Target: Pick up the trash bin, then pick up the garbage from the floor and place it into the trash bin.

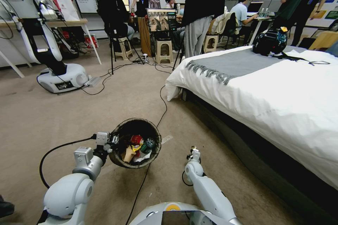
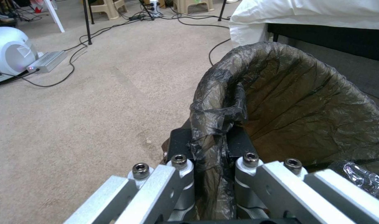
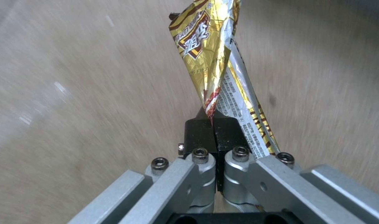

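Observation:
The trash bin [image 1: 155,140], lined with a dark bag, hangs just above the carpet at lower centre. My left gripper [image 1: 112,140] is shut on its near-left rim. In the left wrist view the gripper [image 2: 210,141] pinches the liner and rim of the bin [image 2: 305,102]. Garbage [image 1: 138,145] lies inside: red wrappers, a green-labelled bottle, brown cardboard. My right gripper [image 1: 193,152] is to the right of the bin, low over the floor. The right wrist view has this gripper [image 3: 214,124] shut on a yellow-gold wrapper [image 3: 201,46], which sticks out beyond the fingertips.
A white bed [image 1: 274,91] with a grey throw takes up the right side. A black cable [image 1: 162,107] runs across the carpet past the bin. Another robot's white base [image 1: 63,77] stands at the far left. Stools, tripods and people are at the back.

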Tool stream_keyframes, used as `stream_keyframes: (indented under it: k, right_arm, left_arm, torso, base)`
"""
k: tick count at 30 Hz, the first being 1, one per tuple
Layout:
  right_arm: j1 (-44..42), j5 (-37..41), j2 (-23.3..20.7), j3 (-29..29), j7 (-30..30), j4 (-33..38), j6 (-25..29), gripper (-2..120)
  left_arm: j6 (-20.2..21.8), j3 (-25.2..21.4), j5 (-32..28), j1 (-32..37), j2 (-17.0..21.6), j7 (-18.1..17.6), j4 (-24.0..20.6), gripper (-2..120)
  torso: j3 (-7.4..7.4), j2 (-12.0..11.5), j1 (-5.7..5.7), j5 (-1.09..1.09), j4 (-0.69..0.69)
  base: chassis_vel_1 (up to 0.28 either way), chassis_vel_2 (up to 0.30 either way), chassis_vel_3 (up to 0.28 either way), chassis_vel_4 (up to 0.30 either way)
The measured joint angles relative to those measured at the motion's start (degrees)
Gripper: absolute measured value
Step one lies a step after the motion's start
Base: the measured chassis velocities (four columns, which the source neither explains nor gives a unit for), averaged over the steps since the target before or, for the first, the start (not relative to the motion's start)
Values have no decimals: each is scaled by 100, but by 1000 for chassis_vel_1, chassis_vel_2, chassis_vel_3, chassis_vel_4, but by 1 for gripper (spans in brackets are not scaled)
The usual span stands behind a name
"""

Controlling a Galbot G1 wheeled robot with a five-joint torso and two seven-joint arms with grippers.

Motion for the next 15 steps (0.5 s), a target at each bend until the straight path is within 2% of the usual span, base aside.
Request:
stream_keyframes:
  k: [6,15]
  right_arm:
    - [-285,-4,-289,2,37,1163,-84,0]
    - [-386,155,-754,52,76,2295,-276,0]
  left_arm:
    - [-9,12,-6,-9,4,18,6,6]
    - [-10,12,-14,10,32,26,22,6]
  torso:
    - [0,0,0,1,1]
    - [0,0,0,0,0]
  base:
    - [0,0,0,0]
    - [0,0,0,0]
